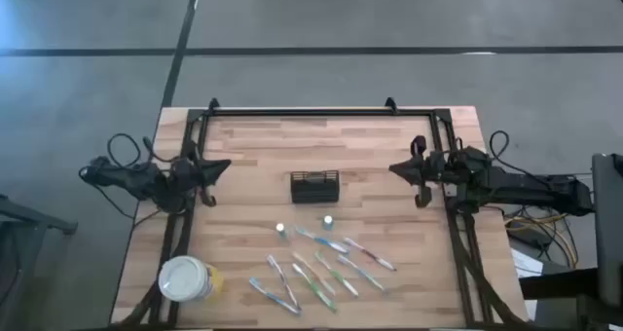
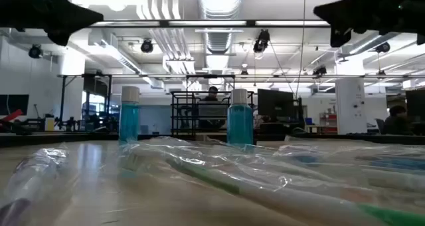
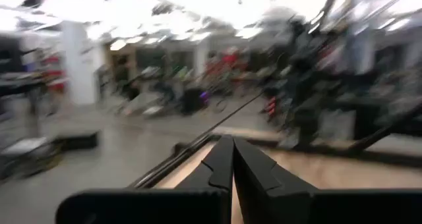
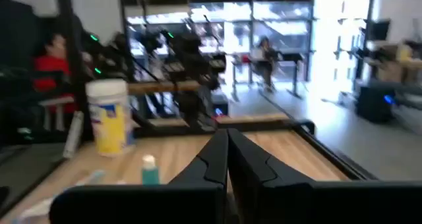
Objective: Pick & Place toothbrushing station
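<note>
Left gripper (image 1: 222,165) clenched on nothing, left of the wire-mesh caddy (image 1: 314,187), right gripper (image 1: 397,168) likewise clenched empty to the caddy's right, caddy mid-table (image 1: 253,136), two small bottles (image 1: 281,232) then loose toothbrushes (image 1: 321,265) in front of it.

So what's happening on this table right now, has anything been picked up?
Nothing is held. The left gripper and right gripper hang shut at opposite sides of the table, both apart from every item. The black mesh caddy stands empty near the middle. In front of it stand two small blue bottles, several wrapped toothbrushes lie loose, and a white-and-yellow cup sits at the front left corner.
</note>
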`<move>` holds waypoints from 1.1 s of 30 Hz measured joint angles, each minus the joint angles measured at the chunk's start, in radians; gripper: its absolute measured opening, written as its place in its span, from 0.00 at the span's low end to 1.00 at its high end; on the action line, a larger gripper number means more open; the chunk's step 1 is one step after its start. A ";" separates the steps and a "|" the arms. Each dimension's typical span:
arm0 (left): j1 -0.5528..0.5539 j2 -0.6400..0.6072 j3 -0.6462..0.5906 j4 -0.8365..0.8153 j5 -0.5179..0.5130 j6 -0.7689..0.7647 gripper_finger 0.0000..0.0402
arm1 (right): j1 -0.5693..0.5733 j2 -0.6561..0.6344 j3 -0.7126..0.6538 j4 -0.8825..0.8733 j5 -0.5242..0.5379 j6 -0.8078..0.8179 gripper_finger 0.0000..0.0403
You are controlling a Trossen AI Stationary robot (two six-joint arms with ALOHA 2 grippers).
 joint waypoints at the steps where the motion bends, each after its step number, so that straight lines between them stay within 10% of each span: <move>1: 0.001 0.001 0.000 0.004 0.003 0.006 0.03 | 0.000 -0.001 -0.016 0.046 -0.039 -0.001 0.02; 33: 0.003 -0.041 -0.001 -0.040 0.194 0.023 0.03 | -0.012 -0.068 -0.185 0.130 0.088 0.030 0.02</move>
